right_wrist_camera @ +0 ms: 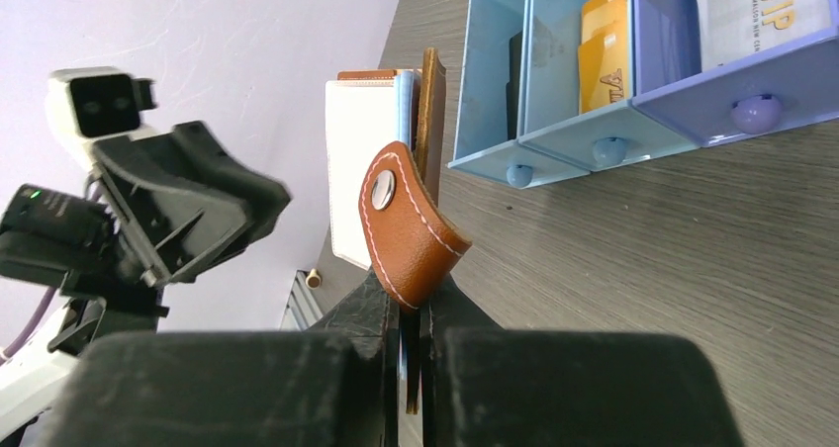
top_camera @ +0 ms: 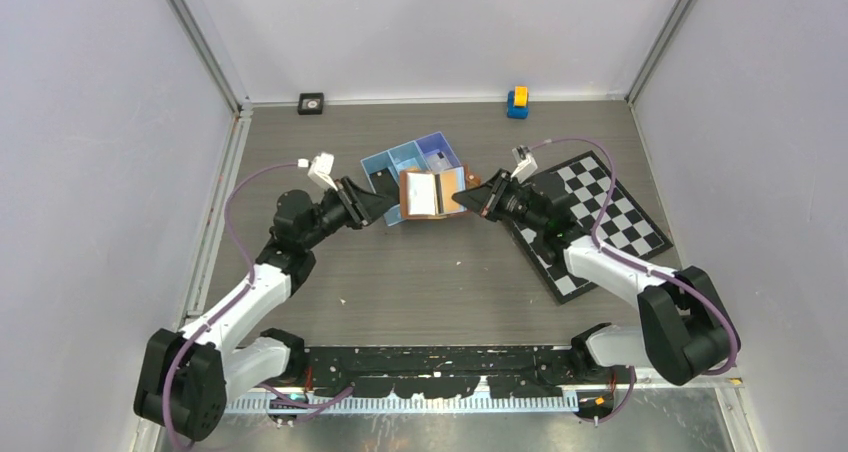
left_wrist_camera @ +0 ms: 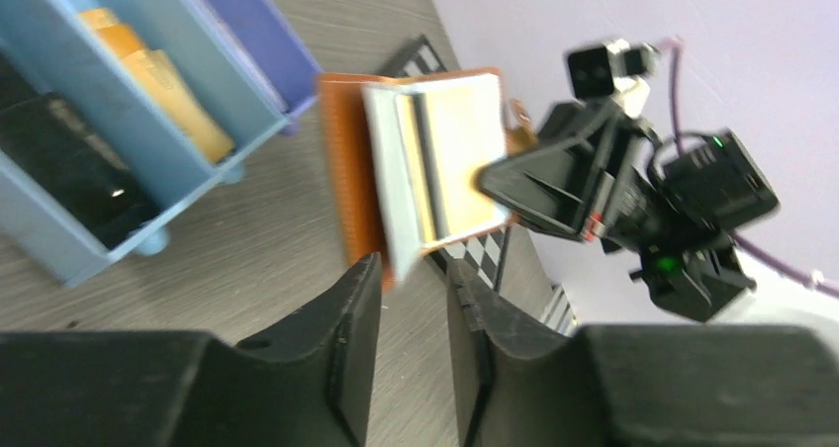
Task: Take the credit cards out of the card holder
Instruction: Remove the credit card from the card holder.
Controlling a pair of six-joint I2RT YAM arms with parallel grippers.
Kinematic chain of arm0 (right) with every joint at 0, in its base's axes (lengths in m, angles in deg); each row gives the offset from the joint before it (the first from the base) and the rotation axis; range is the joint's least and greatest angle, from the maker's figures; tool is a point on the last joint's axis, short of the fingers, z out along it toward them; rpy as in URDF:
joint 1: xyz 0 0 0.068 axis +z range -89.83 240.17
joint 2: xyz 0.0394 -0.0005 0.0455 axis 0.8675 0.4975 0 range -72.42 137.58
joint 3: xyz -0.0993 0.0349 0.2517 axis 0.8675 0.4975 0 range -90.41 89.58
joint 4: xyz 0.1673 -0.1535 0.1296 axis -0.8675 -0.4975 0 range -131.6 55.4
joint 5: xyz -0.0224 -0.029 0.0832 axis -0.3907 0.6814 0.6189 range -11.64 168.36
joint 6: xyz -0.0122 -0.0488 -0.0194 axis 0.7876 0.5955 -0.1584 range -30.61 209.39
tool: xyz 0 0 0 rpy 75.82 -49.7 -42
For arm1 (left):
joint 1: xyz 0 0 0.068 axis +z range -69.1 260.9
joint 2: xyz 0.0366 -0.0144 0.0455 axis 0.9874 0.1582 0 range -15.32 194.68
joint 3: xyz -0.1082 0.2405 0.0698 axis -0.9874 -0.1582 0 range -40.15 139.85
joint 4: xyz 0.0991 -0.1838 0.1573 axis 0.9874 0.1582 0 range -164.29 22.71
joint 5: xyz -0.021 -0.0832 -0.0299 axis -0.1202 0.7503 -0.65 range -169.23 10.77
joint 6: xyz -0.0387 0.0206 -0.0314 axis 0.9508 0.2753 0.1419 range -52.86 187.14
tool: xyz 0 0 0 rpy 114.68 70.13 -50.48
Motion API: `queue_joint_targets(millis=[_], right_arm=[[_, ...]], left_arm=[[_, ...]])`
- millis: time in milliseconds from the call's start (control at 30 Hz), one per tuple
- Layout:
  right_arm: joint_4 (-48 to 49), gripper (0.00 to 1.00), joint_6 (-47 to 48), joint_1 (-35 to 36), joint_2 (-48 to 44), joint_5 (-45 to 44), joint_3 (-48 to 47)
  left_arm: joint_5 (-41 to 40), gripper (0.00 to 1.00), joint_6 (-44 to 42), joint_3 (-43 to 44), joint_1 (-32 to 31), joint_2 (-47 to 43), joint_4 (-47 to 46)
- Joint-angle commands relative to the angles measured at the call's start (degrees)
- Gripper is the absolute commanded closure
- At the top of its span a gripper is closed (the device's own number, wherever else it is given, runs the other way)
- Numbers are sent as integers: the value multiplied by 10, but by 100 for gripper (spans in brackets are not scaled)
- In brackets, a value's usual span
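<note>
The brown card holder (top_camera: 423, 194) hangs open and on edge in front of the tray, its pale inside (left_wrist_camera: 435, 165) facing my left arm. My right gripper (right_wrist_camera: 414, 294) is shut on its brown cover just below the strap clasp (right_wrist_camera: 406, 220). A pale blue card edge (right_wrist_camera: 404, 111) shows inside the fold. My left gripper (left_wrist_camera: 414, 269) is open, its fingertips just short of the holder's near corner, with nothing between them. Orange credit cards (right_wrist_camera: 604, 46) and a whitish one (right_wrist_camera: 762, 7) stand in the tray.
The blue three-compartment tray (top_camera: 400, 162) stands just behind the holder, with a dark item (left_wrist_camera: 59, 160) in one end compartment. A chequered board (top_camera: 600, 222) lies under my right arm. A yellow-and-blue block (top_camera: 517, 102) and a small black square (top_camera: 311, 103) sit by the back wall.
</note>
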Motion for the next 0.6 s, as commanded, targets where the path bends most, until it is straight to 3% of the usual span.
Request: queue_joint_targets(millis=[0, 233, 400, 567], right_arm=[[16, 99, 14, 5, 4, -8, -18], [22, 99, 19, 24, 9, 4, -26], [34, 100, 24, 40, 7, 16, -27], [116, 99, -12, 41, 10, 58, -13]], left_arm=[[30, 73, -44, 8, -52, -13, -75], [83, 86, -42, 50, -84, 61, -86], [74, 81, -37, 61, -84, 88, -67], [42, 73, -47, 65, -80, 86, -19]])
